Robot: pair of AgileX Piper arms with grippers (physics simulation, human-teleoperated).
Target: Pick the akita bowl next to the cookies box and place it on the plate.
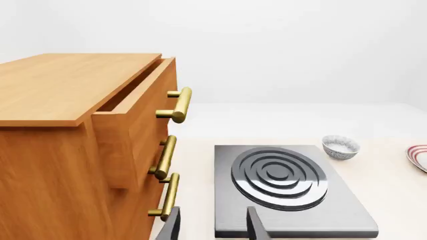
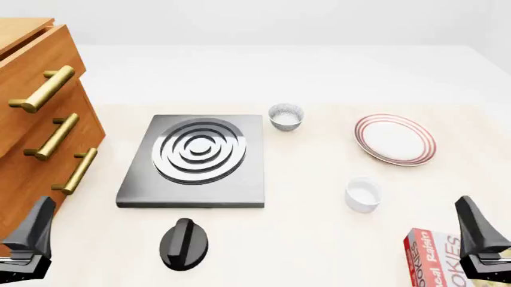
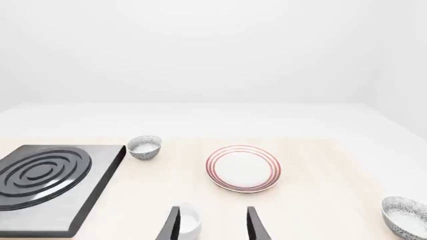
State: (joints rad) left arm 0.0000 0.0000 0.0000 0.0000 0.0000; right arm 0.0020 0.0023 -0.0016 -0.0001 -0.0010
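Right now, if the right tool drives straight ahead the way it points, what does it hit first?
Most likely the plain white cup, sitting low just ahead between the open fingers of the right tool. The plate lies farther along that line. Depth is uncertain, so the tool might pass over the cup.

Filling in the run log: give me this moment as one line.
left claw open, idle | right claw open, idle | akita bowl untouched, apart from plate | cookies box front right
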